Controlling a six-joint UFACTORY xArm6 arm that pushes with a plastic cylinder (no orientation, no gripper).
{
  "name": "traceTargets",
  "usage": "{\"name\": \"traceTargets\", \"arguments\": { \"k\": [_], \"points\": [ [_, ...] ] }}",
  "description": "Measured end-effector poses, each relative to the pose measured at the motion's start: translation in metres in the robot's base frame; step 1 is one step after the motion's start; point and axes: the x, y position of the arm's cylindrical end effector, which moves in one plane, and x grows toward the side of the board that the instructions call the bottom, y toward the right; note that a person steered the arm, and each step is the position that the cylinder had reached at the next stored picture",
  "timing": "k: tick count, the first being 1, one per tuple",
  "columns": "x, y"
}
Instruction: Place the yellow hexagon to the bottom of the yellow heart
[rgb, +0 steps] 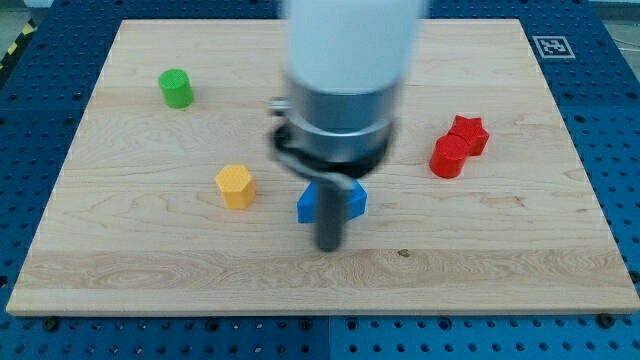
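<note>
**Approach stage: tip not yet on the hexagon**

My tip (329, 246) has no jaws to open or close; it is a bare rod, standing just in front of the blue block (312, 203). The yellow hexagon (236, 186) sits to the view's left of that blue block, apart from the rod. No yellow heart is visible; the arm may hide it. Next, I judge, the tip must reach the hexagon.

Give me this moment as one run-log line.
tip: at blue block, its bottom edge | yellow hexagon: left of tip, untouched | yellow heart: not visible | step: hexagon not yet pushed
</note>
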Motion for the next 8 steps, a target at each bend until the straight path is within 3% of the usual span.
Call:
{"name": "traceTargets", "arguments": {
  "k": [1, 2, 5, 8],
  "points": [
    [-0.033, -0.098],
    [-0.051, -0.138],
    [-0.037, -0.079],
    [-0.068, -0.058]
  ]
}}
